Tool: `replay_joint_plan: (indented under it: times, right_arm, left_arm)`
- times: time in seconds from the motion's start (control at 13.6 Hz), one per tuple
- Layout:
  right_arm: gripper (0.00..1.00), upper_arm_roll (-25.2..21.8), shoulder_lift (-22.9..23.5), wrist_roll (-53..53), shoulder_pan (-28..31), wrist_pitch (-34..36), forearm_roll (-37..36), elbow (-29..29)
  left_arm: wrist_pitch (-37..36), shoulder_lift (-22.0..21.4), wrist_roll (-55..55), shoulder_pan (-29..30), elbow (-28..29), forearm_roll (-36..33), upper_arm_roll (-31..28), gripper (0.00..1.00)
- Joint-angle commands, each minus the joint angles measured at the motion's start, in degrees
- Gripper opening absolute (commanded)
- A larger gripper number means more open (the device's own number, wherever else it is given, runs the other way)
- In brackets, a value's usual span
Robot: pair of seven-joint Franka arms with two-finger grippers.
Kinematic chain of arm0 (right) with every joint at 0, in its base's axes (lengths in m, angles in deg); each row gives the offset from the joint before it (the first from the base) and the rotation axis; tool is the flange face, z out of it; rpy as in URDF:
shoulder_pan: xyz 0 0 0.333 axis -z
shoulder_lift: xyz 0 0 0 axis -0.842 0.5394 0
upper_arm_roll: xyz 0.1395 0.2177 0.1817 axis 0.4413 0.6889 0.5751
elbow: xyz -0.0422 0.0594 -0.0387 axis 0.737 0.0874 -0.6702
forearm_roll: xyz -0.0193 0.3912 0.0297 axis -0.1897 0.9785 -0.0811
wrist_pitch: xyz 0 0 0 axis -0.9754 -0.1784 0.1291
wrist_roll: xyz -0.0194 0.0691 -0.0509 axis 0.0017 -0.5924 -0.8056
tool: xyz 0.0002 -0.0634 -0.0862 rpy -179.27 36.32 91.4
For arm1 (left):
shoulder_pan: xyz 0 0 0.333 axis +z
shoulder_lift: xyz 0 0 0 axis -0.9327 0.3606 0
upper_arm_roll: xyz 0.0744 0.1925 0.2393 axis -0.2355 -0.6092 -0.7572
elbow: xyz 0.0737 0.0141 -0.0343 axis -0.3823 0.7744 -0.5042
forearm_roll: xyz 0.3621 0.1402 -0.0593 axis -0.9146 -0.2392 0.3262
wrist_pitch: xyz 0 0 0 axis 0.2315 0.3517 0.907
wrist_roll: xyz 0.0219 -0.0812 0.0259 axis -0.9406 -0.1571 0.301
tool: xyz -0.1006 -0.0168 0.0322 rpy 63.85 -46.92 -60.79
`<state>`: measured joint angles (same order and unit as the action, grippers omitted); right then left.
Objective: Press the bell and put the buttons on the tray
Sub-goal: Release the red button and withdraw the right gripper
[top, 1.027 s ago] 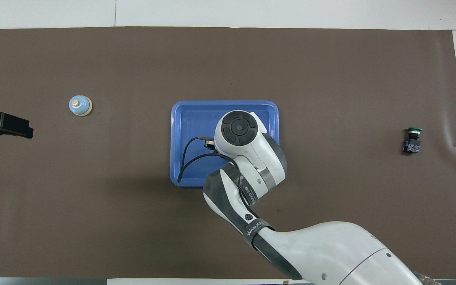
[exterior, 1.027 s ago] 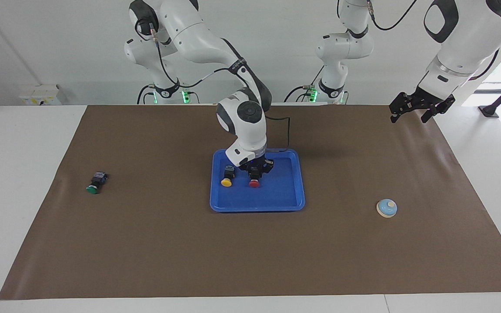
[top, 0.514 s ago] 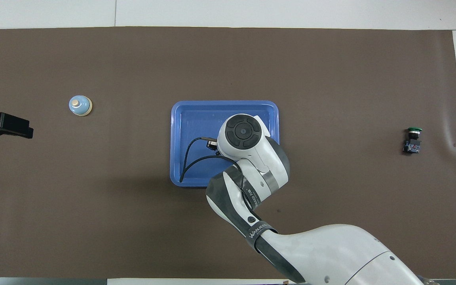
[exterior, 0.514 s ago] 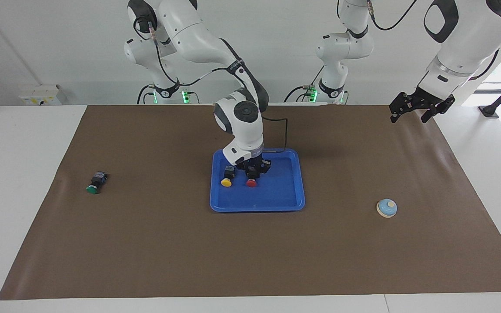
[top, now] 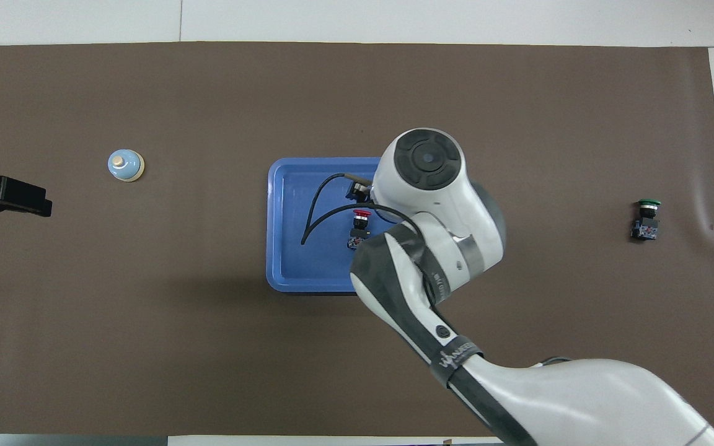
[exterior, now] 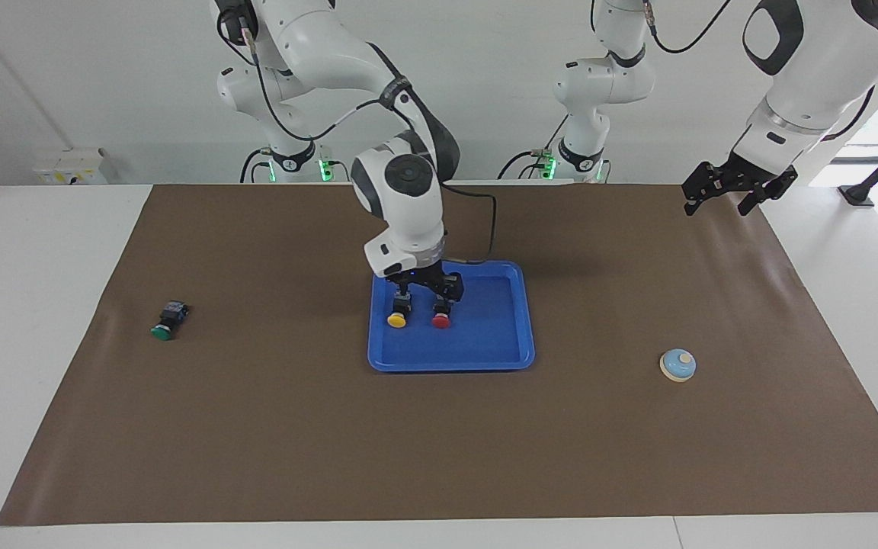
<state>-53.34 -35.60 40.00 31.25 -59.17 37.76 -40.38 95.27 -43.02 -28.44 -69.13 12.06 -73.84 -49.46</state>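
Observation:
The blue tray [exterior: 450, 364] lies mid-mat and also shows in the overhead view [top: 289, 248]. The yellow button [exterior: 396, 319] and the red button [exterior: 441, 319] lie in it side by side. In the overhead view the red button [top: 361, 223] shows and the yellow one is hidden under the arm. My right gripper [exterior: 425, 296] hangs open and empty just over the two buttons. The green button [exterior: 162, 329] lies on the mat toward the right arm's end [top: 646, 220]. The bell [exterior: 677, 364] stands toward the left arm's end [top: 125, 165]. My left gripper [exterior: 736, 191] waits open, raised over the mat's edge.
A brown mat [exterior: 294, 427] covers most of the white table. The right arm's black cable [top: 313, 214] loops over the tray. The right arm's forearm [top: 431, 291] covers part of the tray in the overhead view.
My right gripper has let go of the red button, risen off it and shifted toward the right arm's end of the tray. The red button stays in the tray. The left arm has not moved.

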Motion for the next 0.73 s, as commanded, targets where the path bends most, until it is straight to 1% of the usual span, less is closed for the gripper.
replay_joint_plan:
  times: [0.0, 0.15, 0.29, 0.37, 0.44, 0.51, 0.66]
  right_arm:
    - [1.00, 0.4, -5.5, -8.3, 8.7, 5.2, -0.1, -1.3]
    - [1.00, 0.4, -6.2, -17.3, 15.7, 8.4, -1.7, -1.3]
    - [1.00, 0.4, -6.2, -27.9, 21.6, 8.3, -6.6, -2.0]
    - [1.00, 0.4, -6.3, -32.0, 24.5, 7.9, -7.2, -2.7]
    - [1.00, 0.4, -6.9, -35.7, 27.4, 6.8, -7.3, -4.6]
    - [1.00, 0.4, -7.3, -39.7, 30.2, 4.2, -7.4, -6.7]
    - [1.00, 0.4, -8.8, -47.9, 36.1, -4.6, -7.5, -13.3]
  left_arm:
    - [-0.5, -0.7, 0.4, -0.2, 0.2, -0.6, -0.2, 1.00]
    - [-0.5, -0.7, 0.4, -0.2, 0.2, -0.6, -0.2, 1.00]
    - [-0.5, -0.7, 0.4, -0.2, 0.2, -0.6, -0.2, 1.00]
    - [-0.5, -0.7, 0.4, -0.2, 0.2, -0.6, -0.2, 1.00]
    - [-0.5, -0.7, 0.4, -0.2, 0.2, -0.6, -0.2, 1.00]
    - [-0.5, -0.7, 0.4, -0.2, 0.1, -0.6, -0.2, 1.00]
    - [-0.5, -0.7, 0.4, -0.2, 0.2, -0.6, -0.2, 1.00]
